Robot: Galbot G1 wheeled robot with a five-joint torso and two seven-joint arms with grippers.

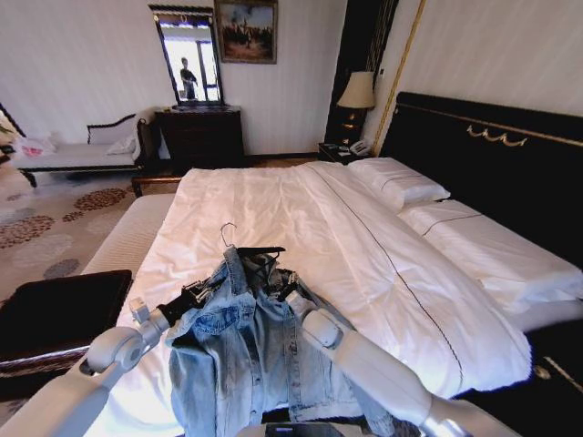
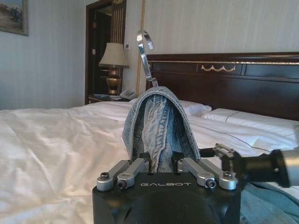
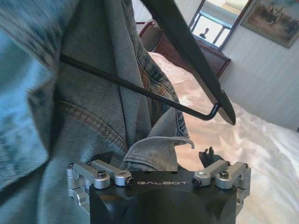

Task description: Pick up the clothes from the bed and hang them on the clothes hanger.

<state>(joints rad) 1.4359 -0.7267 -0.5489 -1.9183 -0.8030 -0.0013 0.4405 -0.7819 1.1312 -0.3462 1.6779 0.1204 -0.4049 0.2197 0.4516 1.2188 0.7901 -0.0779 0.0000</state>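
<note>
The clothes, a light-blue denim jacket (image 1: 246, 355), hang over the near part of the bed (image 1: 273, 196), draped on the black clothes hanger (image 1: 260, 250) with its hook upward. My left gripper (image 1: 199, 293) is shut on one denim-covered shoulder (image 2: 159, 121) just below the metal hook (image 2: 145, 46). At the jacket's other side my right gripper (image 1: 288, 289) stands open, a fold of denim (image 3: 156, 149) lying between its jaws. In the right wrist view the hanger (image 3: 187, 46) passes just beyond that fold. My right gripper (image 2: 224, 154) also shows in the left wrist view.
White pillows (image 1: 401, 182) and a black headboard (image 1: 492, 155) lie to the right. A dark bench (image 1: 55, 314) stands at the bed's left side. A lamp (image 1: 357, 91), a dresser with mirror (image 1: 202, 137) and a chaise (image 1: 82, 155) are against the far wall.
</note>
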